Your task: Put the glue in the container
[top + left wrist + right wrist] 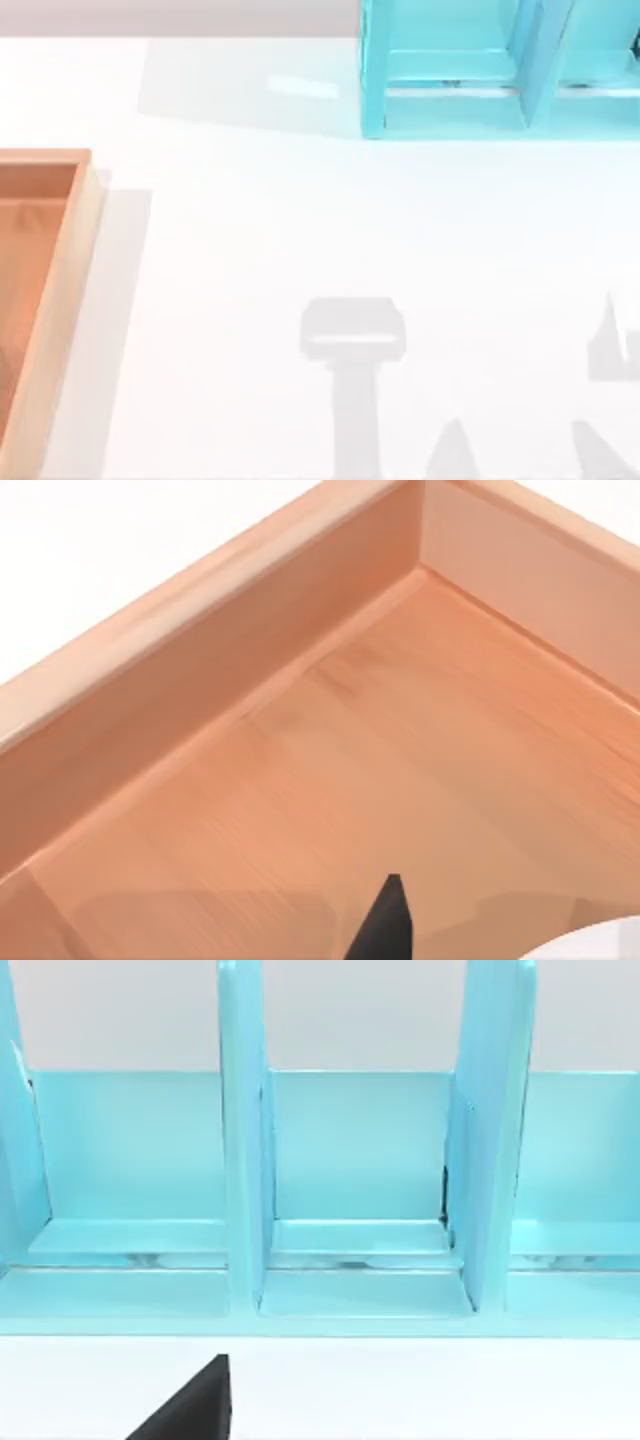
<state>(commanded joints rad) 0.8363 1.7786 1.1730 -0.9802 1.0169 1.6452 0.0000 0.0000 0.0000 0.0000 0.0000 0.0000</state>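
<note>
The container (60,290) is a shallow wooden box with a pale rim and orange-brown floor, at the table's left edge in the top view. In the left wrist view its inner corner (420,570) and floor are close below. A dark part of my left gripper (385,925) hangs over that floor. Beside it a curved white sliver (590,948) pokes in at the picture's border. I cannot tell whether that sliver is the glue, or whether it is held or lying in the box. My right gripper (190,1410) hovers above the white table, facing the shelf.
A turquoise-blue shelf unit (480,70) with upright dividers (245,1150) stands at the back right of the table. Grey arm shadows (352,340) fall on the white tabletop near the front, in the middle and at the right.
</note>
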